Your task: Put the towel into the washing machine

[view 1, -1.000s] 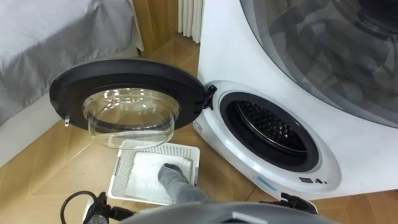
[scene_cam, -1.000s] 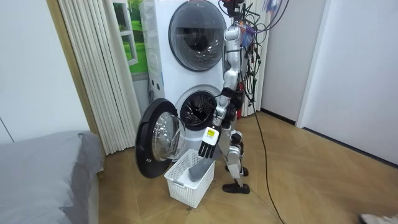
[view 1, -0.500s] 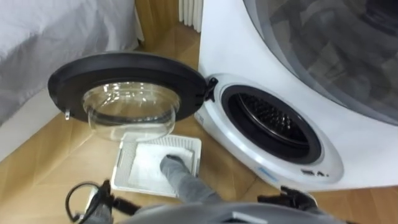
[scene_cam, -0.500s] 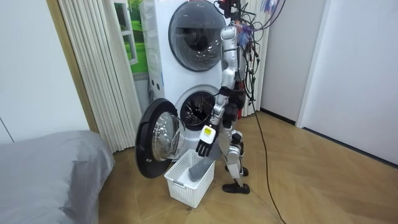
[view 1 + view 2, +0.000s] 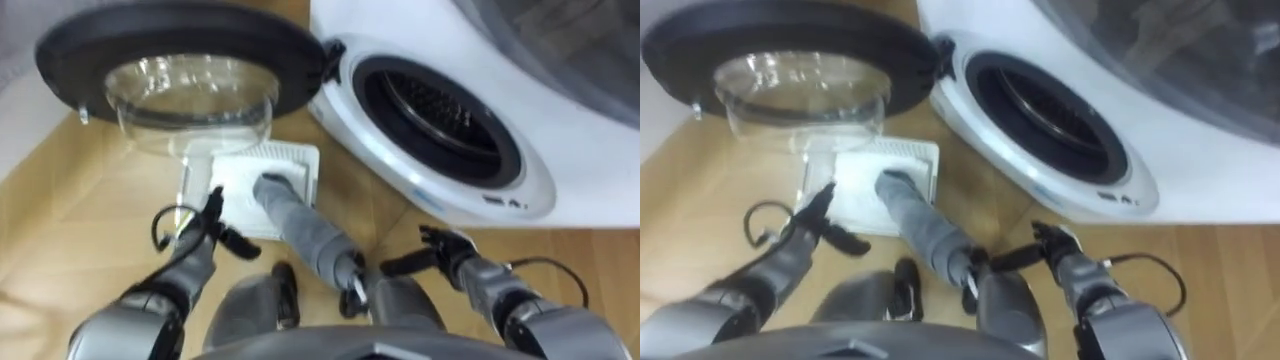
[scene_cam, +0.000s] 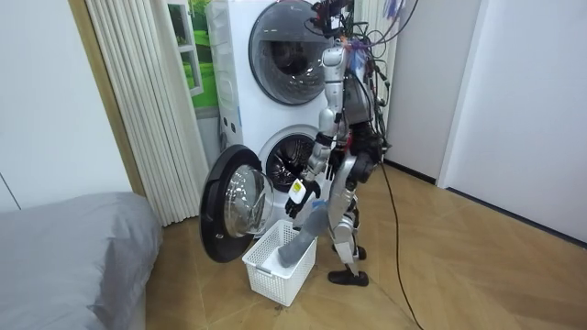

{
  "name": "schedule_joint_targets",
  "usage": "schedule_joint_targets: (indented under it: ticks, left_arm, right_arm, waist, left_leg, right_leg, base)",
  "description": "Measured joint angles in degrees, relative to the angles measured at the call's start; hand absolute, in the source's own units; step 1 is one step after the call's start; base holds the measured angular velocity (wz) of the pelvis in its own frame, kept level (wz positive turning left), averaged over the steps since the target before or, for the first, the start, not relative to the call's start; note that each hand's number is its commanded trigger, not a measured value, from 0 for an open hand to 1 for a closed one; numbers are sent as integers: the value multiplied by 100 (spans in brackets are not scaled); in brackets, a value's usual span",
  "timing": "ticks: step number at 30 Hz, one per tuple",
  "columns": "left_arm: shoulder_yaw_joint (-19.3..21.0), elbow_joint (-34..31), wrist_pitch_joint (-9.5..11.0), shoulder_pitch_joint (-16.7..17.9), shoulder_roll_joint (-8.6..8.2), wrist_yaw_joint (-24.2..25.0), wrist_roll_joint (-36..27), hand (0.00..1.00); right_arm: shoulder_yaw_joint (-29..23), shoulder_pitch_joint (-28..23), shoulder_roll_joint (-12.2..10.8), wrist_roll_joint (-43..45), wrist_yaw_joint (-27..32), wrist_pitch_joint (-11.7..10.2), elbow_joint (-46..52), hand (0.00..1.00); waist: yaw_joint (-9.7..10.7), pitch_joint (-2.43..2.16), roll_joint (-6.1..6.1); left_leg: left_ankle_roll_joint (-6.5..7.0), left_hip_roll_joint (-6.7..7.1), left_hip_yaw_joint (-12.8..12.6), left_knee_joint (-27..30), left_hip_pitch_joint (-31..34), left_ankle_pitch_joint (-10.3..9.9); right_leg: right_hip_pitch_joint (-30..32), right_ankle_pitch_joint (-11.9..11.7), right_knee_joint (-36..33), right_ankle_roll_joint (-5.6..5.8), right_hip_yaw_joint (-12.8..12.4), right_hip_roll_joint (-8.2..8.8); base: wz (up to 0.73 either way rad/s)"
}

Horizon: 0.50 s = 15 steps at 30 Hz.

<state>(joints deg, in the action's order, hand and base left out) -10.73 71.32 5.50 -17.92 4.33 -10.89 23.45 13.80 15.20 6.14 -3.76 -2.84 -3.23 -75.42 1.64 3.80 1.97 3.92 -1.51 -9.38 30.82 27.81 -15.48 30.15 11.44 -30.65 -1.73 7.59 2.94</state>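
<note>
Bends forward at the washing machine (image 5: 560, 150). Brings left hand (image 5: 205, 225) and right hand (image 5: 440, 248) into lower frame, fingers of both spread, holding nothing. Leaves grey towel (image 5: 280, 200) unmoved, far end in basket (image 5: 303, 160), centre frame. Reads as reach begun, no grasp yet.

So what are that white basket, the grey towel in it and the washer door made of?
The laundry basket looks like white moulded plastic: stiff walls pierced by a grid of holes. The towel seems soft matt grey cloth, leaning out in a limp roll. The washing machine door has a black, slightly shiny ring, probably plastic, round a clear bowl glinting like glass.
</note>
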Motion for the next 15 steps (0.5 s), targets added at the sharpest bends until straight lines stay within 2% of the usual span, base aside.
schedule_joint_targets:
  ticks: [1, 2, 5, 9, 12, 15]
  left_arm:
    - [-107, 16, 38, -118, -30, -55, 37, 0]
    - [-156, 18, 62, -168, -41, -92, 66, 0]
    - [-394, 8, 127, -341, -27, -156, 101, 0]
    - [-817, -41, 132, -518, 56, -292, 333, 0]
    - [-989, -67, 191, -695, 79, -467, 465, 0]
    - [-1095, -70, 239, -883, 102, -598, 609, 0]
  right_arm:
    - [112, 94, -14, -19, 22, -50, 17, 0]
    - [166, 173, -18, -6, 22, -56, 47, 0]
    - [312, 213, -63, 7, 21, -124, 341, 0]
    - [583, 172, -68, -68, 24, -242, 877, 0]
    - [691, 272, -34, -110, 42, -445, 1038, 0]
    - [759, 340, 12, -155, 29, -658, 1140, 0]
  waist:
    - [3, 60, -22]
    - [-3, 81, -26]
    - [21, 87, -36]
    - [168, 88, -50]
    - [285, 88, -52]
    - [352, 87, -57]
  left_leg:
    - [13, -23, -9, 171, 225, -75]
    - [10, -36, -26, 284, 361, -98]
    - [28, -116, -102, 765, 1074, -146]
    - [36, -234, -105, 1528, 2018, -266]
    - [47, -284, -124, 2046, 2621, -388]
    - [26, -368, -129, 2517, 3097, -525]
  right_leg:
    - [238, 23, -188, -33, -34, -5]
    - [375, 41, -259, -50, -66, -8]
    - [1118, 76, -706, -89, -151, -7]
    - [2058, 143, -1408, -199, -154, 25]
    - [2700, 288, -1963, -275, -142, 99]
    - [3194, 384, -2419, -352, -152, 100]
  base:
    - [-15]
    - [-20]
    - [-13]
    - [-2]
    - [0]
    - [-1]
